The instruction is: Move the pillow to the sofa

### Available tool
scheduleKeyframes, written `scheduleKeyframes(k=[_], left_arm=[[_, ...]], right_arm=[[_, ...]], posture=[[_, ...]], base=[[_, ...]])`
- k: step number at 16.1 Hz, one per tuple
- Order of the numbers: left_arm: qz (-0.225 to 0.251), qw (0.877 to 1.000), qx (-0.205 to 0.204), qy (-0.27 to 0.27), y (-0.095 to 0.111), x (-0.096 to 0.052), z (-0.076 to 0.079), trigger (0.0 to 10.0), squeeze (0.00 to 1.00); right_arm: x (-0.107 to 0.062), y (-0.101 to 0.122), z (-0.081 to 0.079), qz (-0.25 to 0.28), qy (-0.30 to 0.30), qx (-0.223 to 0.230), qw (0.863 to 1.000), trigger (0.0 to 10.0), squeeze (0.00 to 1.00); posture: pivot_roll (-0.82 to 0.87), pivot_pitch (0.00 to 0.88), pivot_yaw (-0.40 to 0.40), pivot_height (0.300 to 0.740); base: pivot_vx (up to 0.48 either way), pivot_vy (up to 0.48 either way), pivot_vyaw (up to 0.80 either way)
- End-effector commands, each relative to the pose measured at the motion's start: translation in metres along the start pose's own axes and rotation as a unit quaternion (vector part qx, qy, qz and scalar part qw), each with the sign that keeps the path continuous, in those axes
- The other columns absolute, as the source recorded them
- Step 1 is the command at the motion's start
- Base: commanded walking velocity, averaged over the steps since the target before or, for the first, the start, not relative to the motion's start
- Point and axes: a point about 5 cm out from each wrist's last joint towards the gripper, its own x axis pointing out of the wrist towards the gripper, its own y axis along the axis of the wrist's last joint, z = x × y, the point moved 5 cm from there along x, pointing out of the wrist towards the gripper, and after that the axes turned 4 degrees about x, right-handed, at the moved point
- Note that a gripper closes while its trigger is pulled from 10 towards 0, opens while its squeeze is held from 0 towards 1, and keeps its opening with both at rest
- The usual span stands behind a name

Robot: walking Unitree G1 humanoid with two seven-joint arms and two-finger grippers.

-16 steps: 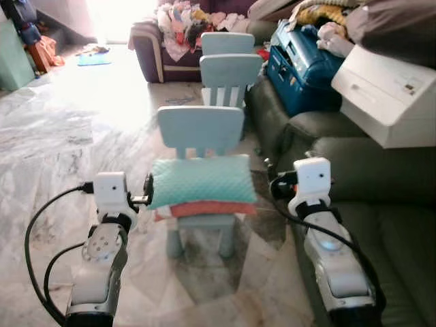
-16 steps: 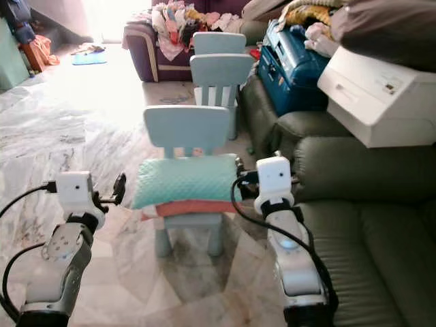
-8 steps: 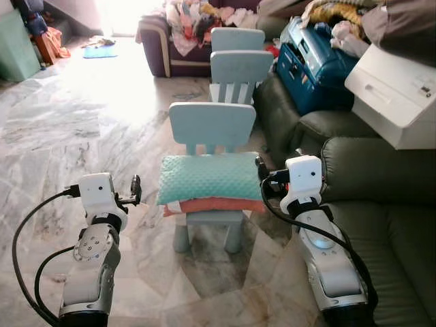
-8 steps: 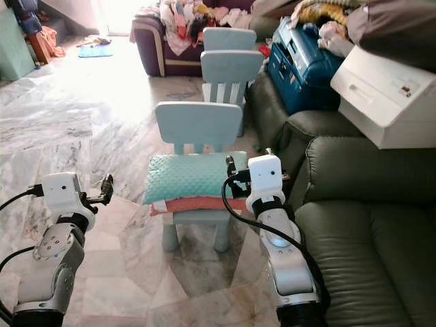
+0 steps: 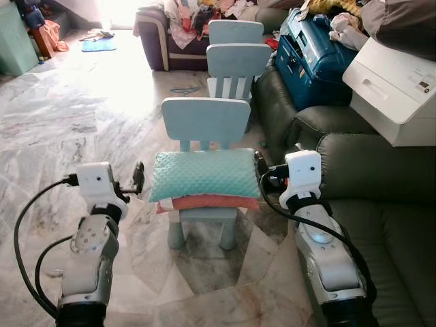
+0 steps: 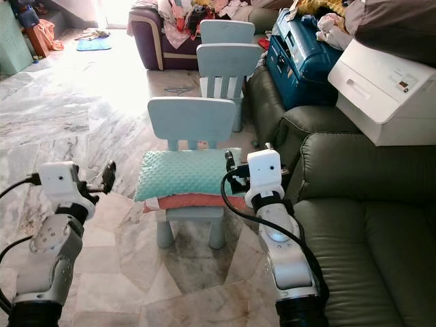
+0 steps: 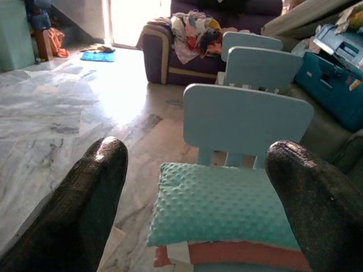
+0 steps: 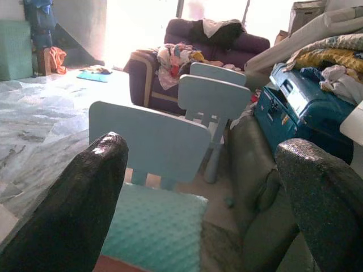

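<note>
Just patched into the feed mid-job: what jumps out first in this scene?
A teal pillow lies on a small pale blue chair, on top of an orange cushion, right in front of the robot. The left gripper and right gripper flank the pillow, both open. A dark green sofa stands to the robot's right, with a white printer on its arm.

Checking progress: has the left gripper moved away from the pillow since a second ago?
Yes. The left gripper has drawn back leftward from the teal pillow, leaving a gap.
</note>
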Motion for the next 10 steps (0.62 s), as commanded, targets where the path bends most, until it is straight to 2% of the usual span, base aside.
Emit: scheduleKeyframes(k=[1, 2, 4, 10], left_arm=[[-0.005, 1.000, -0.002, -0.004, -0.0003, 0.0028, -0.0009, 10.0, 0.00], [0.000, 1.000, 0.008, -0.010, 0.0018, 0.0033, -0.0001, 10.0, 0.00], [0.004, 1.000, -0.016, -0.010, 0.0034, 0.0055, 0.0000, 10.0, 0.00], [0.009, 1.000, -0.018, -0.015, 0.0055, 0.0097, 0.0000, 10.0, 0.00]], right_arm=[[0.0023, 0.0028, 0.0021, 0.006, -0.003, 0.002, 1.000, 10.0, 0.00], [0.0029, 0.0034, 0.0020, 0.007, -0.003, 0.003, 1.000, 10.0, 0.00], [0.0055, 0.0048, 0.0021, 0.011, -0.006, 0.006, 1.000, 10.0, 0.00], [0.0063, 0.0034, 0.0014, 0.012, -0.006, 0.008, 1.000, 10.0, 0.00]], posture=[[-0.01, 0.034, -0.043, 0.740], [-0.01, 0.034, -0.043, 0.740], [-0.01, 0.026, -0.034, 0.740], [0.00, 0.012, -0.035, 0.740]], base=[[0.000, 0.000, 0.00], [0.000, 0.000, 0.00], [0.000, 0.000, 0.00], [0.000, 0.000, 0.00]])
